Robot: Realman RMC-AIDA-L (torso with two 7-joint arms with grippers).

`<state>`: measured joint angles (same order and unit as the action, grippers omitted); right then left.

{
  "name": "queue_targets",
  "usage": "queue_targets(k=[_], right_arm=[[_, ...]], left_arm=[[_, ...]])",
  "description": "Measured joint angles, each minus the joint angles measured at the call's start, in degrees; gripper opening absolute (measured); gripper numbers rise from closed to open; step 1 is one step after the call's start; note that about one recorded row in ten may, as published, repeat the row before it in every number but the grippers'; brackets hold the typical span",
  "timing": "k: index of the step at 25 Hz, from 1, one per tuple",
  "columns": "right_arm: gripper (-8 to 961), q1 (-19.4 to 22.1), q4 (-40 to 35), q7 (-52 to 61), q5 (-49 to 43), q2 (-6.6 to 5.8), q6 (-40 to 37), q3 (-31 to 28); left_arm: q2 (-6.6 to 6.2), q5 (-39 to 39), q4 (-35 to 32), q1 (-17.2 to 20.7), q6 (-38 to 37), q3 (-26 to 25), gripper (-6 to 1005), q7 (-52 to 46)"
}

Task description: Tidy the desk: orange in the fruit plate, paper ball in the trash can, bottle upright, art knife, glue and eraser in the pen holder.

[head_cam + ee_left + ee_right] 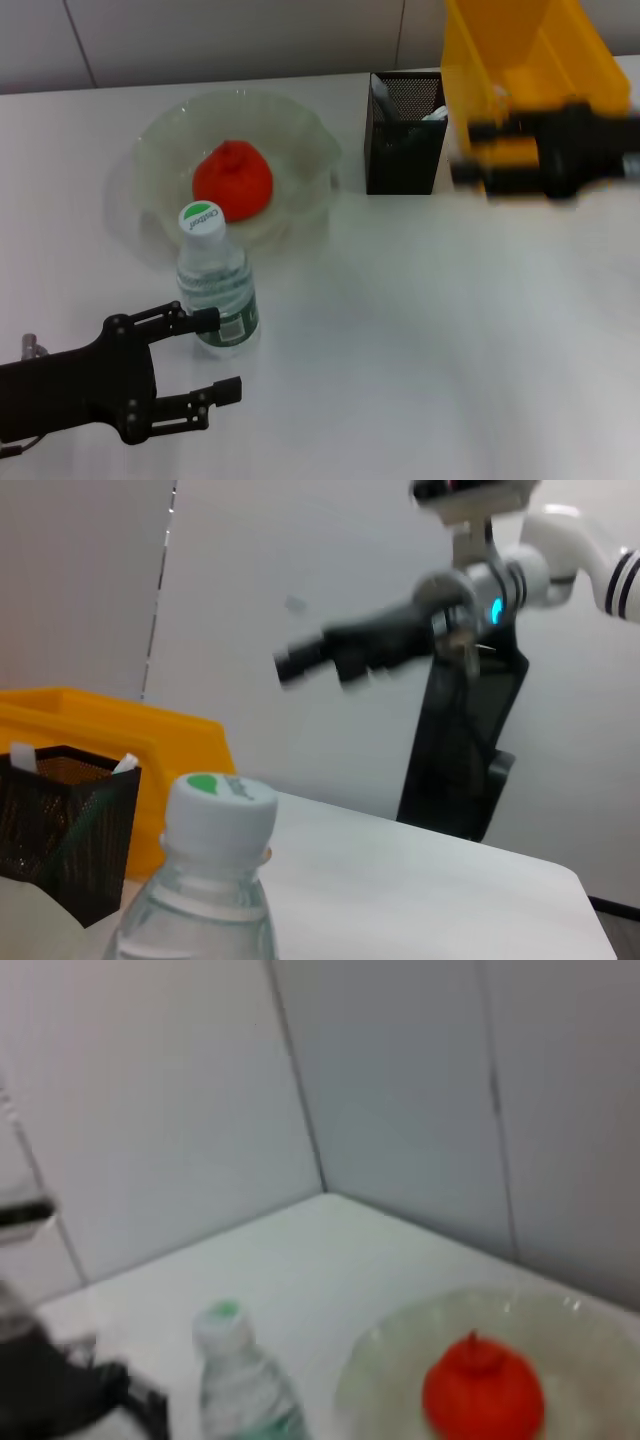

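My left gripper (205,355) hangs over the white desk (430,330) with its two fingers spread wide; the upper fingertip (205,319) overlaps the foot of the water bottle (215,290) in my head view, though I cannot tell whether it truly touches, and the lower finger is clear of it. The bottle stands upright, its long axis vertical, green-and-white cap (201,217) on top, just ahead of my left fingers and a little to the far side of the gap between them, so my left arm is by far the nearer one. The orange (233,180) lies in the glass fruit plate (160,140) directly behind the bottle. My right gripper (470,150) is well away, up beside the black mesh pen holder (400,150) and in front of the yellow trash can (540,60); I cannot tell how its fingers stand. Judging by this, the bottle part looks done, and backing my left fingers straight out without nudging the bottle is what matters.
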<state>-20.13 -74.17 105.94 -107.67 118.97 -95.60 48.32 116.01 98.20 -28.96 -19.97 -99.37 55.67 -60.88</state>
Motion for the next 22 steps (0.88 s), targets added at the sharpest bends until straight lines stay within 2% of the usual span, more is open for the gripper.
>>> queue_targets(k=[5,6,12,15,22], right_arm=[[624,3.83,10.67,-15.2,0.4,-0.11,-3.19,-1.62],[624,4.0,13.28,-18.06,0.38,-0.44,-3.95,-2.24],[624,3.83,25.69,-30.24,-0.08,-3.13,-6.23,-3.27],[624,3.32,28.27,-31.94,-1.61,-3.64,-6.07,-3.18],[624,3.41,28.54,-32.9,-5.12,-3.21,-6.7,-3.31]], left_arm=[[-0.86,0.74,0.46,-0.91,-0.49,0.2,793,-1.22],[-1.4,2.2,0.62,-1.7,-0.79,0.22,793,-2.84],[-1.62,6.07,0.66,-3.68,-1.87,0.18,792,-5.23],[-1.81,7.82,0.65,-4.61,-3.26,-0.12,791,-6.27],[-2.53,9.85,0.61,-5.62,-3.88,-0.28,790,-7.12]])
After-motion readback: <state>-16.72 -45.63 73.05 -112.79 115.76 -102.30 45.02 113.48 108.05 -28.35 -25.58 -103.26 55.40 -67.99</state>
